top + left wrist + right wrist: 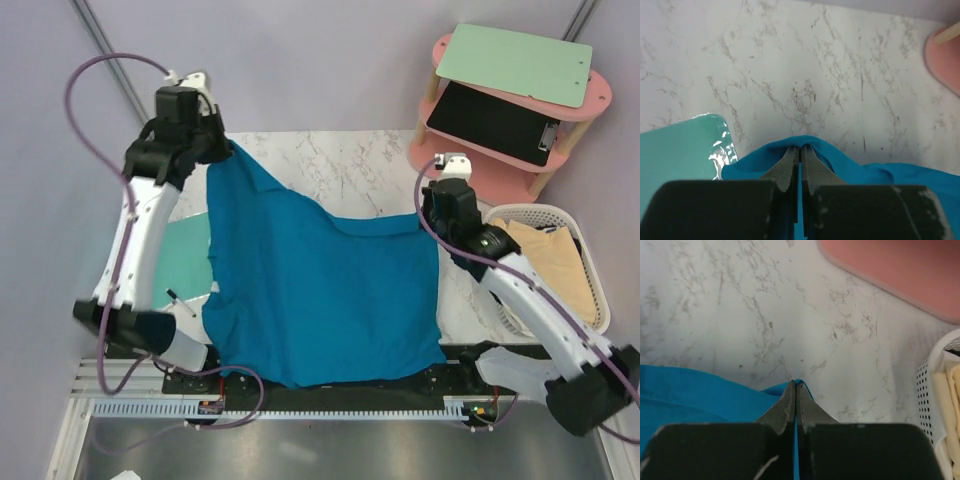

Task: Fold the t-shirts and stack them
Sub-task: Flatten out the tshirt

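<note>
Top external view: a white marble tabletop (pixel 340 160) sits in a corner of pale lilac walls (pixel 300 60). A teal-blue t-shirt (pixel 320 290) is spread across the centre of the frame. Its lower edge drapes over the table's near edge and the black rail (pixel 400 395) at the bottom. The left gripper (pixel 222 148), upper left, is pinched tight on one top corner. The right gripper (pixel 430 215), centre right, is pinched tight on the other, and the cloth sags between them. A glossy green sheet (pixel 185 250) lies on the table at left, beside the shirt's left edge. Bare marble shows along the upper middle, beyond the shirt. At the right edge a white mesh basket (pixel 590 250) holds cream t-shirts (pixel 555 255). A pink shelf unit (pixel 590 100) stands at upper right, near the right gripper.
</note>
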`<move>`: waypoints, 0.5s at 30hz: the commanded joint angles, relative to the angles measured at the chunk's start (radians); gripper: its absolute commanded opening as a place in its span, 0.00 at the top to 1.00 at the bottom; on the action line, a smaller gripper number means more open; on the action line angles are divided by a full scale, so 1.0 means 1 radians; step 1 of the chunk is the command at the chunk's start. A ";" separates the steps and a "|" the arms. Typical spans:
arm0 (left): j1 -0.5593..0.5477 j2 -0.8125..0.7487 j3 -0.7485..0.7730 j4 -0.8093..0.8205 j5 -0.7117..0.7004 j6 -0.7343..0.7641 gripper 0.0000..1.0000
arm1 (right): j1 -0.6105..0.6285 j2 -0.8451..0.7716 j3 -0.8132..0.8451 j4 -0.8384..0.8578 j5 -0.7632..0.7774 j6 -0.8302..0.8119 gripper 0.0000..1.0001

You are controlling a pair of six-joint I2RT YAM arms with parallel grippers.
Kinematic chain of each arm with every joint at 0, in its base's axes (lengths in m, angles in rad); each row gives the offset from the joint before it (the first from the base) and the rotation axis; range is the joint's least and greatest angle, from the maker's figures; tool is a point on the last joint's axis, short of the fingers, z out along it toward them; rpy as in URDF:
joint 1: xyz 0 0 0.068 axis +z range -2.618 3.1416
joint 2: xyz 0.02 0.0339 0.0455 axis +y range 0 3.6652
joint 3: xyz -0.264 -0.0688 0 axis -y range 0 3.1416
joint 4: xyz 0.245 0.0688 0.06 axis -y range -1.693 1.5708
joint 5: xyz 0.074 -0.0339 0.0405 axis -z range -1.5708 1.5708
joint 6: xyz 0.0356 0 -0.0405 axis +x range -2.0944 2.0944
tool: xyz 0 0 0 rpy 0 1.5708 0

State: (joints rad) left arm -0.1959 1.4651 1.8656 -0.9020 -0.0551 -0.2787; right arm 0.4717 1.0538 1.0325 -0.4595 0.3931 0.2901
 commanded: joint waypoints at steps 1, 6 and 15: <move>0.006 0.200 0.100 0.088 0.021 0.032 0.98 | -0.071 0.232 -0.008 0.264 0.026 0.009 1.00; 0.007 0.412 0.294 0.081 -0.003 0.029 0.98 | -0.223 0.498 0.109 0.344 -0.095 0.052 1.00; 0.029 0.535 0.423 0.023 -0.002 0.030 0.98 | -0.311 0.742 0.371 0.343 -0.191 0.057 1.00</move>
State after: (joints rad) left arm -0.1806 2.0415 2.2665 -0.8883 -0.0479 -0.2768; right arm 0.1715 1.7859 1.3140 -0.1822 0.2584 0.3283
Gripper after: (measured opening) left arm 0.033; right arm 0.010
